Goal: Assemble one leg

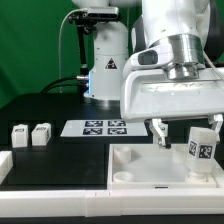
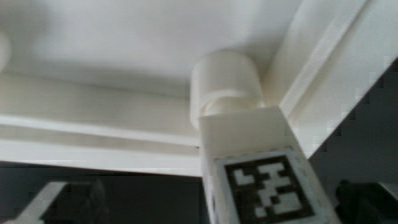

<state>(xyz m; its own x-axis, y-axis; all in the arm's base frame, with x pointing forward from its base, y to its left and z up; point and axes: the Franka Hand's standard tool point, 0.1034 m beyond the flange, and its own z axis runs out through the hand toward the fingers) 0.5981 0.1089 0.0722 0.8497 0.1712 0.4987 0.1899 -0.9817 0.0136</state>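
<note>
Jaws spread wide, holding nothing, one finger beside the upright tagged leg in the tabletop's corner

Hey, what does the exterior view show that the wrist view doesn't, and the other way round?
Only the exterior view shows two spare legs on the black table toward that view's left, and the marker board. Only the wrist view shows, up close, the leg's round peg against a corner of the big white panel. Both share the tagged leg standing on the white panel.
</note>
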